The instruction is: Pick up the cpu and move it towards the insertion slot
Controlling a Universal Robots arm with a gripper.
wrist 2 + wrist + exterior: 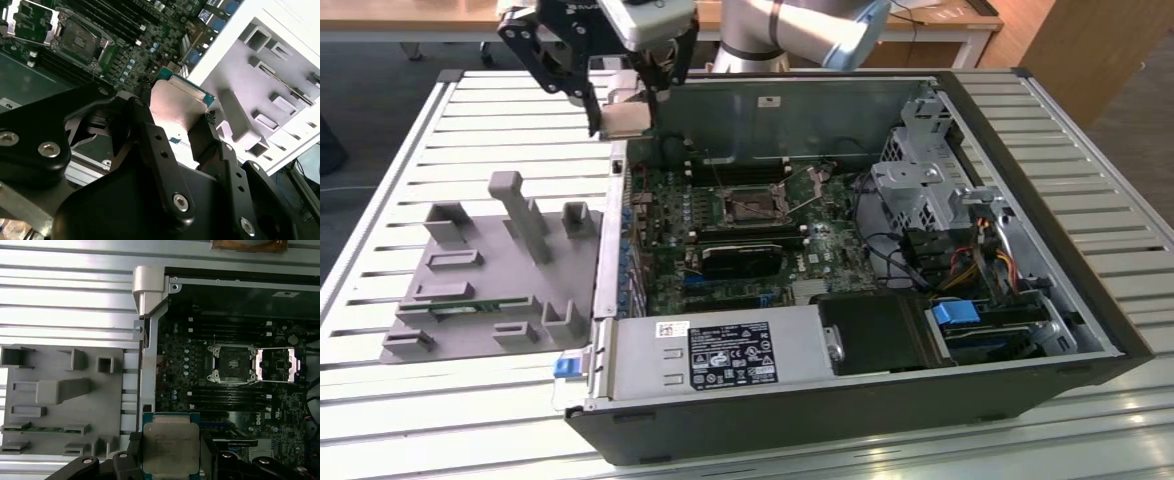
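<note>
CPU (170,446) clamped between black gripper (170,460) fingers (162,160), silver top visible in both wrist views. In the exterior view, gripper at upper left of frame, above the open case's (1014,130) edge. Insertion slot (750,206) mid-motherboard, well apart. Grey fixture tray (494,290) at left.

The cpu (170,445) has a silver-grey top and a teal-green rim. The black tool (167,460) grips it. The insertion slot (234,363) is silver-framed, dark-centred. The grey holder tray (487,270) lies on the white slatted counter (427,400).
</note>
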